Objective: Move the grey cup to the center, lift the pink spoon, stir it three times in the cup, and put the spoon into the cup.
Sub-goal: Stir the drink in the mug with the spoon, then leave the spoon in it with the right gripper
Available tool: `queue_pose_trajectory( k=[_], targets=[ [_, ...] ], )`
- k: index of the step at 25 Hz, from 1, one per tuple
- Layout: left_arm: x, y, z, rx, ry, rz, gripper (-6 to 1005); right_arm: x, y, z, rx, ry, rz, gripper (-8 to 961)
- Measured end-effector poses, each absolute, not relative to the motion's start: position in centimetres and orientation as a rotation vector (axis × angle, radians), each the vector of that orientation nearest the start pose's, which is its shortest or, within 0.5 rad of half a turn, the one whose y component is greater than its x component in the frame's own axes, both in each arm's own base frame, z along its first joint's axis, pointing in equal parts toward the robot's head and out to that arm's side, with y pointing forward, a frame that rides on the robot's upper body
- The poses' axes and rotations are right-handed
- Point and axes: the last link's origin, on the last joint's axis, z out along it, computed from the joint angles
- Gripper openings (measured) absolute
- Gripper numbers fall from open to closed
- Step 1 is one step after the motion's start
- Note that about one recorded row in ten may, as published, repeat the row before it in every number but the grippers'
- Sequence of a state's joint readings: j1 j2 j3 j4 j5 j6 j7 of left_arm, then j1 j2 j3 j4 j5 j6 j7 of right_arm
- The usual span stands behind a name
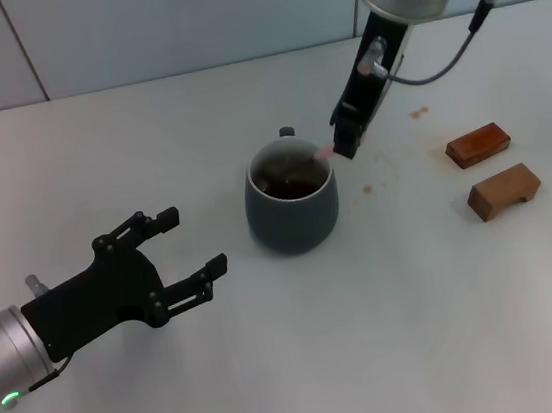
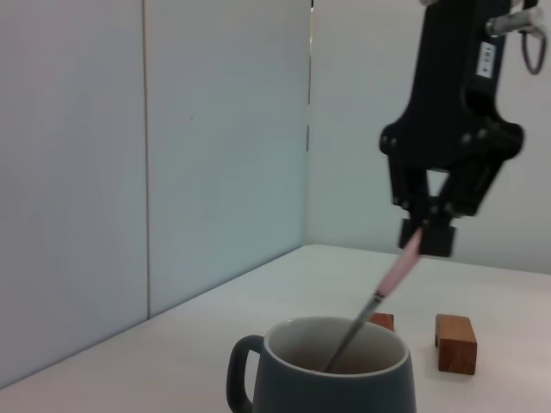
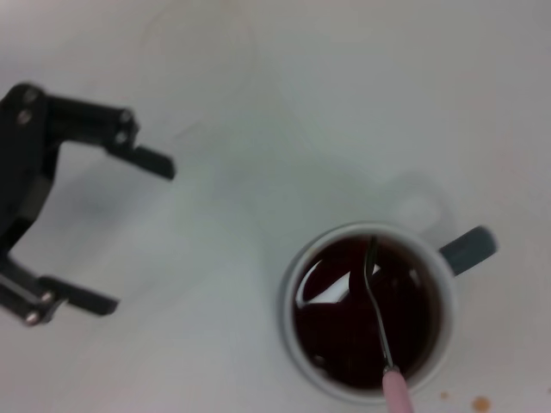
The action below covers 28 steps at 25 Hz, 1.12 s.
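Pink spoon (image 2: 398,274) pinched by right gripper (image 1: 345,144), bowl in grey cup (image 1: 293,209) mid-table; stir gently clear of the rim. Left gripper (image 1: 192,247) spread, idle.

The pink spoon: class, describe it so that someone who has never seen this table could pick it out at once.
Start at the white table and find the grey cup near its middle. Leaning out of the dark liquid in it is the pink spoon, its handle top pinched by the right gripper. It is the only slim, pale pink thing; the two wooden blocks beside are brown and chunky.

Bright even light, soft shadows
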<state>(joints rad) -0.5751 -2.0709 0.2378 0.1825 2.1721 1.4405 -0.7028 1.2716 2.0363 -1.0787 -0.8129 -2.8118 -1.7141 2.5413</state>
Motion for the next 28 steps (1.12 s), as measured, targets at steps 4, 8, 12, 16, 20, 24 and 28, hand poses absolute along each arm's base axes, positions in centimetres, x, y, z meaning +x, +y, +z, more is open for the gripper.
queue_pose_trajectory(
  k=[4,8,12,16,20,24,28],
  targets=[
    [-28.2,30.8,-5.4,-2.540,-0.333,-0.797,859,6.8,42.8,1.1,-2.634,0.869,-0.747,109],
    [-28.3,30.7,-5.4,-2.539,-0.335,-0.795,860,7.1,42.4,1.3,-2.635,0.912,-0.786,109],
    [-28.4,30.6,-5.4,-2.540,-0.336,-0.792,860,6.7,41.7,1.0,-2.667,0.918,-0.819,109],
    [-28.4,30.5,-5.4,-2.541,-0.336,-0.792,860,5.9,41.9,0.3,-2.682,0.876,-0.793,109],
    [-28.4,30.5,-5.5,-2.544,-0.338,-0.795,859,5.9,42.6,0.5,-2.660,0.867,-0.774,109],
    [-28.4,30.4,-5.6,-2.544,-0.339,-0.797,859,6.6,42.7,1.3,-2.639,0.902,-0.798,109],
    [-28.3,30.5,-5.6,-2.544,-0.338,-0.797,860,7.0,42.0,1.2,-2.663,0.932,-0.826,109]
  ],
)
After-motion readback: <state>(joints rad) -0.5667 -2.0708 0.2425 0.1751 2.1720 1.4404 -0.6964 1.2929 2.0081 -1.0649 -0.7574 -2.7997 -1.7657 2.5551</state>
